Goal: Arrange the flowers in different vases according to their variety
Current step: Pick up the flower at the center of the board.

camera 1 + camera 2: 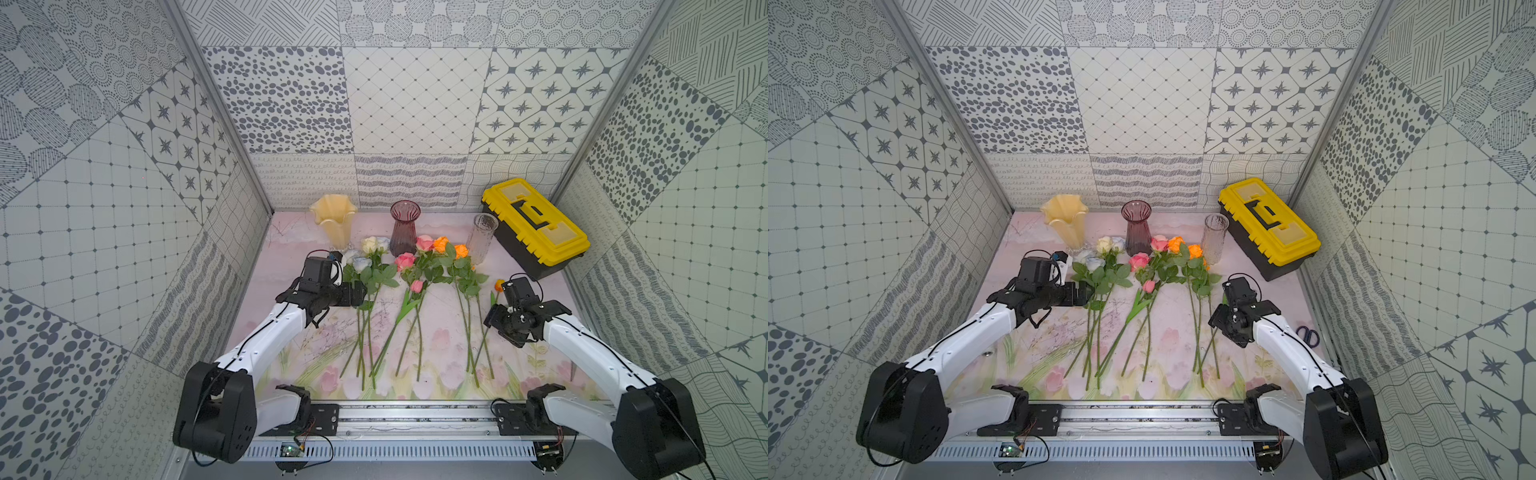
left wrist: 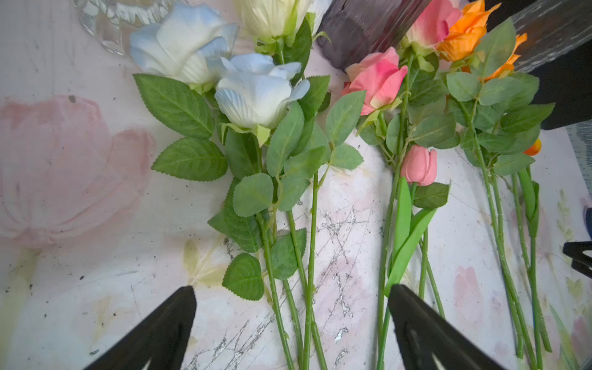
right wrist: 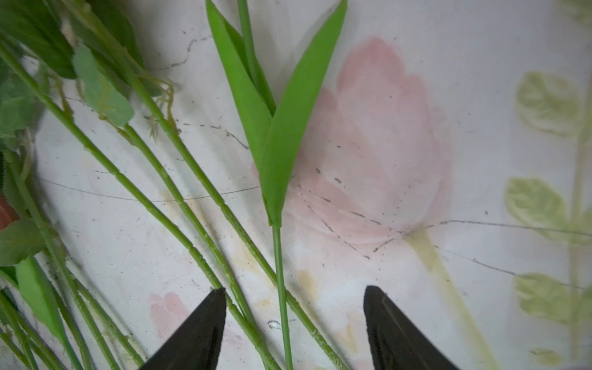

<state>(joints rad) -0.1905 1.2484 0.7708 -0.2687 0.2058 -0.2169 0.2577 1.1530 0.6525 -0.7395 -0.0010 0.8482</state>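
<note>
Far left, the left gripper [image 2: 290, 288] hangs wide open above the stems of the white flowers [image 1: 368, 255] and holds nothing. It is best left parked there so it does not brush their leaves. The cream vase [image 1: 334, 220] stands behind them at the back of the mat [image 1: 440, 324]. Next come the pink flowers [image 1: 409, 266], lying flat before the purple vase [image 1: 404, 228], then the orange flowers [image 1: 453, 253], whose heads lie just short of the clear vase [image 1: 482, 237]. None of the vases shows a flower inside. The step in hand looks to be picking up the lone orange bud [image 1: 499, 285], which lies on the mat beside the orange stems. The right gripper [image 3: 294, 288] is set low over it with jaws apart, straddling its thin stem below the pair of long leaves and pinching nothing yet. To do it well, only that stem should be caught. An orange stem crosses the same gap, and the finger [image 3: 205, 320] nearer the bunch sits over another, so a small shift up the bud's stem toward its leaves and away from the bunch before closing would keep them out. The stem is long and slim, so a firm hold and a straight lift should stop it swinging into the clear vase or the toolbox [image 1: 536, 224] at far right.
</note>
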